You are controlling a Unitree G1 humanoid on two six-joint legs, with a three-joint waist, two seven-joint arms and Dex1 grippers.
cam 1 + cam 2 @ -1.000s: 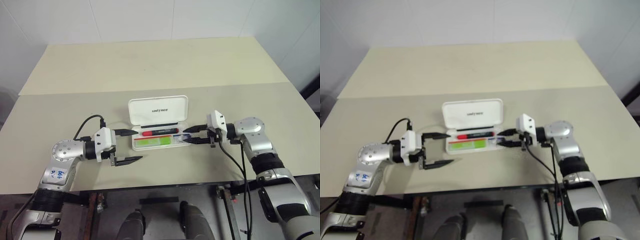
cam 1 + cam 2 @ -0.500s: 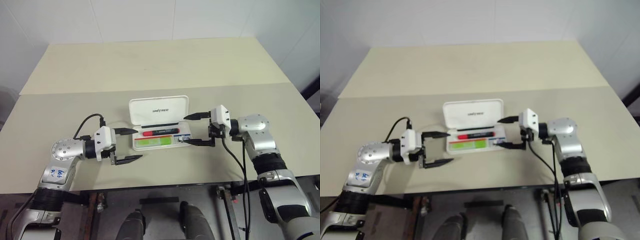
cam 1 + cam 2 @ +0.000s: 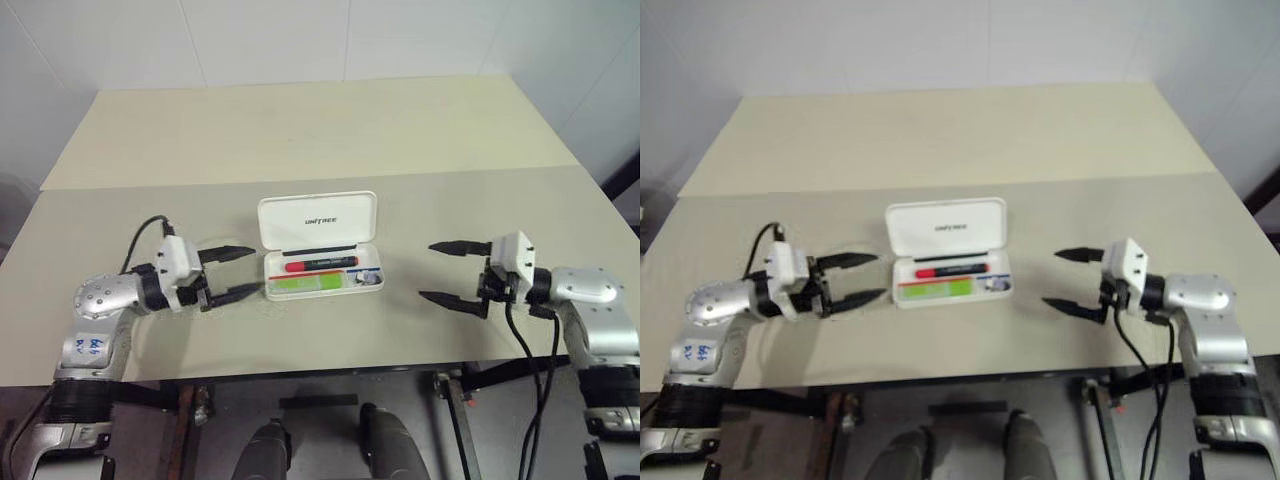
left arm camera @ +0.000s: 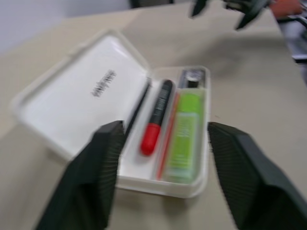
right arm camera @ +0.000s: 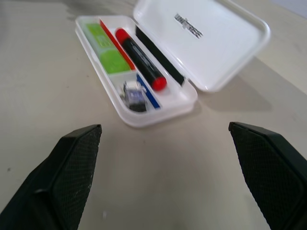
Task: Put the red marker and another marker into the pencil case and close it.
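Note:
The white pencil case (image 3: 318, 216) lies open at the table's middle, its lid tipped back. In its tray the red marker (image 3: 318, 265) rests with the light-green marker (image 3: 304, 284) just in front of it. My left gripper (image 3: 258, 269) hovers a little left of the case, open and empty, pointing at it. My right gripper (image 3: 426, 270) stands well to the right of the case, open wide and empty. The left wrist view looks between its fingers (image 4: 96, 182) at the red marker (image 4: 156, 120) and the green marker (image 4: 184, 134). The right wrist view has the red marker (image 5: 141, 60) lying in the tray.
A thin black pen (image 3: 320, 251), a thin red pen and a small grey block (image 5: 134, 96) also lie in the tray. The beige table (image 3: 450, 210) abuts a second table behind, with a seam between them. Its front edge runs just below both grippers.
My right gripper has opened wide and drawn back to the right, away from the case's right end. My left gripper has shifted left and its fingers have come closer together.

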